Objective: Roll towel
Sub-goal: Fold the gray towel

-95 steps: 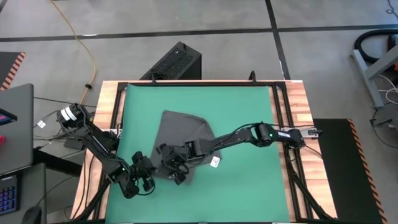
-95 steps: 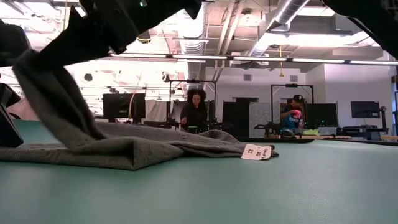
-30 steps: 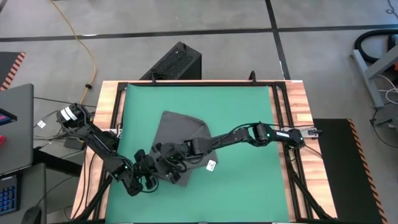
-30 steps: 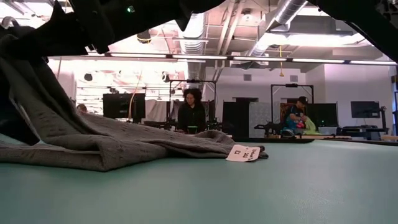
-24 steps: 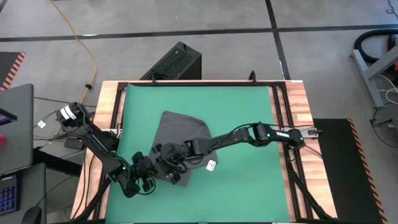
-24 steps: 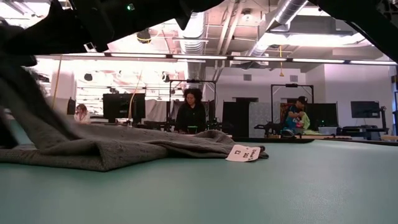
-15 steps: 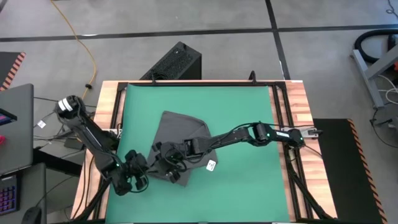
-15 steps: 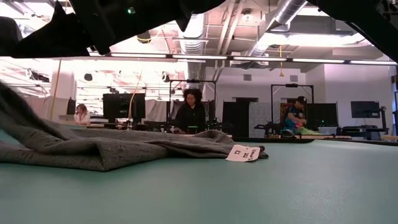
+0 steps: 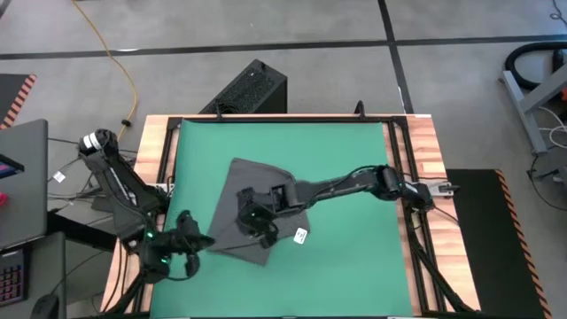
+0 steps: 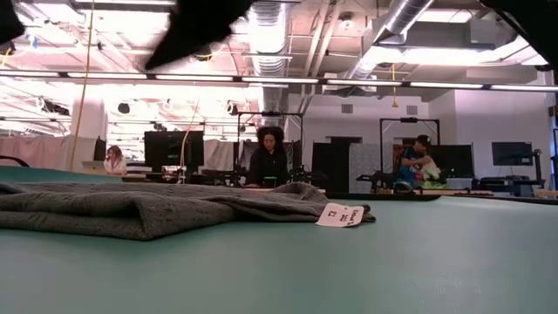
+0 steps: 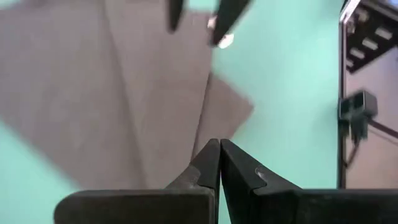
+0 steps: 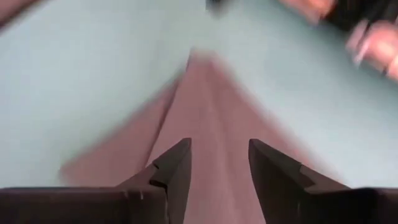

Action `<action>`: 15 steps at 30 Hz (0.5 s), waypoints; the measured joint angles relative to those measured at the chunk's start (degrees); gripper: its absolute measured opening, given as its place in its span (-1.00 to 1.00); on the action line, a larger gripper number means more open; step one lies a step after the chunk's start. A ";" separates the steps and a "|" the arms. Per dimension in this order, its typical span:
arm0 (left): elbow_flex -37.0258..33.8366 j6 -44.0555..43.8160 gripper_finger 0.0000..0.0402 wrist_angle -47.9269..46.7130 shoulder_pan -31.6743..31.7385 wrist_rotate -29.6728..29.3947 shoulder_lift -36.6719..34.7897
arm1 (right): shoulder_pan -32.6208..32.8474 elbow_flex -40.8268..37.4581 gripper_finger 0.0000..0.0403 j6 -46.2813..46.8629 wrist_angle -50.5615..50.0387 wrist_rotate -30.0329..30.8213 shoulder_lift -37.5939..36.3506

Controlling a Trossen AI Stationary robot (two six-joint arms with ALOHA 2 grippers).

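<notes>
On mat (image 9: 345, 177), towel (image 9: 257, 199) lying diagonally

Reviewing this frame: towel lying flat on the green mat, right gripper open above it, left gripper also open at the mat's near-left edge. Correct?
One thing is off: the left gripper is shut, not open. The left wrist view shows its two fingers pressed together with nothing between them. The rest holds: the towel lies on the mat, and the right gripper is open above it.
</notes>
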 joint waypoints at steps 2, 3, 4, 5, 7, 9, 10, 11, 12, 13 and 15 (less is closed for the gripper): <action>0.18 5.25 -1.00 5.68 2.62 -0.64 3.63 | -0.81 -0.04 -0.09 2.66 -8.75 -0.75 -1.19; 0.16 8.12 -1.00 9.25 3.85 -0.22 5.51 | -1.34 -0.07 -0.10 4.26 -13.39 -1.61 -1.74; 0.16 10.93 -1.00 12.53 4.84 -0.01 7.39 | -1.92 -0.07 -0.10 5.87 -17.92 -3.28 -2.14; 0.16 13.46 -1.00 15.91 5.60 -0.06 9.28 | -2.44 -0.07 -0.10 6.92 -22.56 -5.61 -2.40; 0.16 17.29 -1.00 21.47 6.83 -0.96 12.64 | -3.13 -0.36 -0.11 8.00 -29.71 -9.65 -2.45; 0.16 20.16 -1.00 25.78 8.30 -1.13 15.25 | -2.83 -2.61 -0.13 7.88 -31.94 -10.23 -2.45; 0.16 20.94 -1.00 27.63 9.10 -0.99 16.54 | -2.34 -4.30 -0.14 7.50 -31.96 -10.25 -2.64; 0.16 21.77 -1.00 29.36 9.82 -0.62 17.95 | -1.61 -6.60 -0.15 7.11 -31.42 -10.49 -3.33; 0.10 22.60 -1.00 31.20 10.38 -0.07 19.20 | -0.79 -9.21 -0.16 6.89 -30.22 -10.73 -4.08; 0.09 23.85 -1.00 33.37 10.81 0.59 20.37 | -0.08 -12.36 -0.17 6.65 -28.71 -11.16 -5.35; 0.07 26.77 -1.00 38.92 11.26 2.19 21.94 | 1.31 -20.57 -0.20 6.91 -23.98 -11.52 -9.55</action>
